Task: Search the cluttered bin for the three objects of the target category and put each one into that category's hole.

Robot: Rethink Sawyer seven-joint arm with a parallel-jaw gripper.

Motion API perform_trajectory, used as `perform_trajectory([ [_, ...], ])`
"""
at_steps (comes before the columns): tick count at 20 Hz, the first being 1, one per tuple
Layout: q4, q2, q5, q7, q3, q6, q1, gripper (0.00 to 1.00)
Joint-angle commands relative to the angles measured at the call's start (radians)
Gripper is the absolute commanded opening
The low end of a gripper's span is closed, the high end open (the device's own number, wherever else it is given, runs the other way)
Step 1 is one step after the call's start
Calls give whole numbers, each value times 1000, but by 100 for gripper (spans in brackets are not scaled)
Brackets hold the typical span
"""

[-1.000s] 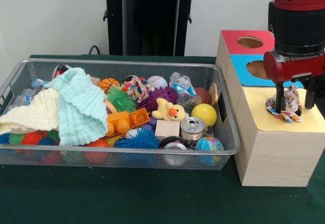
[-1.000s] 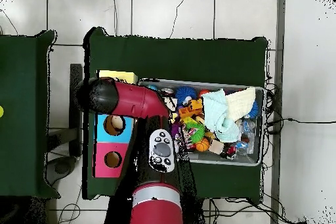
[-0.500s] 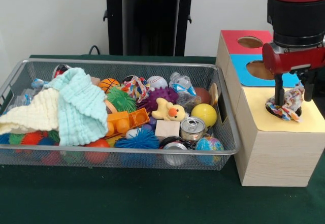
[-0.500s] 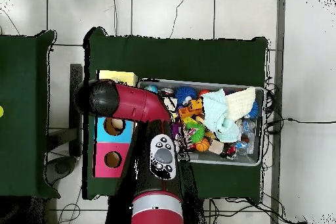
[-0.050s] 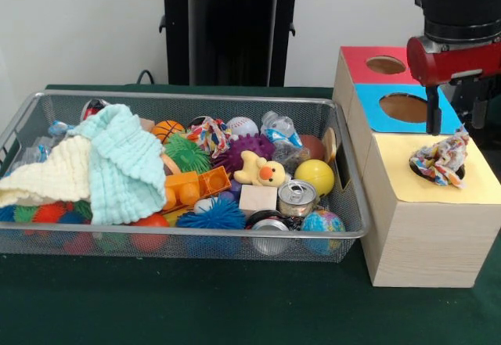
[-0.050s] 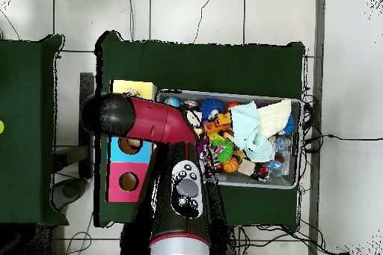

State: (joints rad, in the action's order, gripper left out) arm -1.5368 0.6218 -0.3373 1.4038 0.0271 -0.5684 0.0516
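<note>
Patterned cloth bundle [image 5: 440, 159] sits on the yellow section [image 5: 434, 185] of the wooden sorting box [image 5: 419, 235], bunched over that section's hole, mostly above the surface, a tip sticking upward. Tool [image 5: 452, 118] hangs just above the bundle, clear of it; two dark fingers [image 5: 431, 110] spread apart, nothing between them. The bundle's upper tip reaches close to the gap between the fingers but no contact shows.

Box top, front view: blue section [image 5: 374, 112] with its round hole behind the yellow one, red section [image 5: 360, 63] with its hole behind that. Both holes appear empty.

Wire bin [image 5: 188, 243] stands just beside the box on the green counter [image 5: 196, 306]. Contents, crowded: mint cloth [image 5: 125, 165] draped over a pale yellow cloth [image 5: 47, 177] at one end; a second patterned cloth piece [image 5: 210, 135] near the far wall; yellow duck [image 5: 261, 170], yellow ball [image 5: 315, 176], two cans [image 5: 296, 196], globe ball [image 5: 322, 224], blue spiky ball [image 5: 210, 217], orange block [image 5: 188, 188], small wooden block [image 5: 257, 199].

Overhead view: the red arm [image 6: 153, 121] covers the box's yellow end [image 6: 135, 87]; tool hidden beneath it, bundle partly visible at its edge.
</note>
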Motion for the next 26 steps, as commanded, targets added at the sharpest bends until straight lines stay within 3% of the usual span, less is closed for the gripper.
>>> perform_trajectory([
  [1,-72,6,-32,273,1,-125,-23,100],
  [6,-80,15,4,228,15,-148,-36,100],
  [10,-123,39,97,82,28,-90,-91,100],
  [17,-194,102,310,-207,-38,-19,-279,100],
  [21,-233,137,440,-308,-98,-11,-395,100],
  [26,-248,155,596,-353,-157,-7,-501,100],
])
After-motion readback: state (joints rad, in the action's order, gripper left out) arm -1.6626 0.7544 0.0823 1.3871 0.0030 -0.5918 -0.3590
